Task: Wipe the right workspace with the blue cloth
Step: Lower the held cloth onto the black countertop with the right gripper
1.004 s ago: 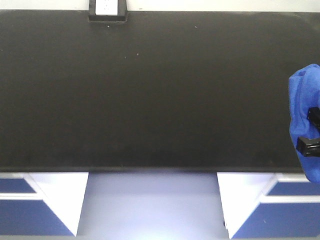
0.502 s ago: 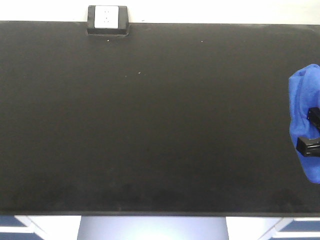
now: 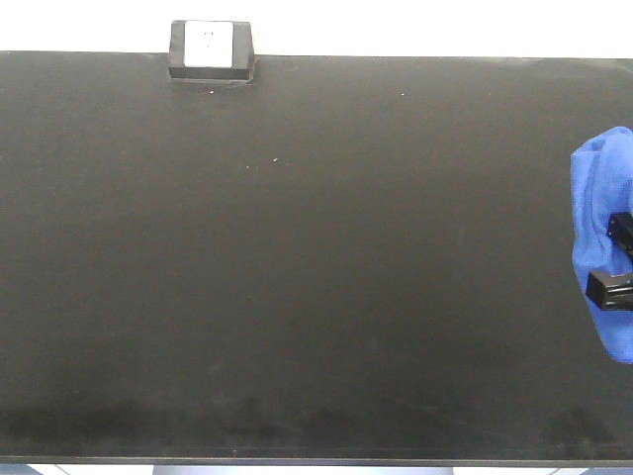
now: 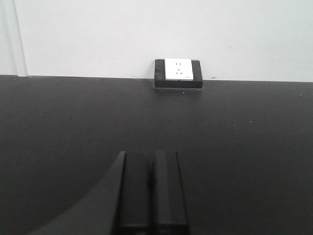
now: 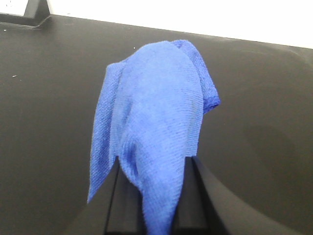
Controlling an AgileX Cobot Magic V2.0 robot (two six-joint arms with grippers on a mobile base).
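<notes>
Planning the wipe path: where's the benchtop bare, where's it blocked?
Bare benchtop from the socket box at the back-left edge to the front edge, and rightward to the blue cloth held in the right tool. Crowded only at those two.

A big black tabletop (image 3: pixel 297 277) fills almost the whole view. It is flat and dull, with a few tiny pale specks. At its far side stands a plain white wall (image 4: pixel 98 34), which looks very bright. A small black box (image 3: pixel 210 49) with a white front sits at the far edge, toward the left, against the wall.
</notes>
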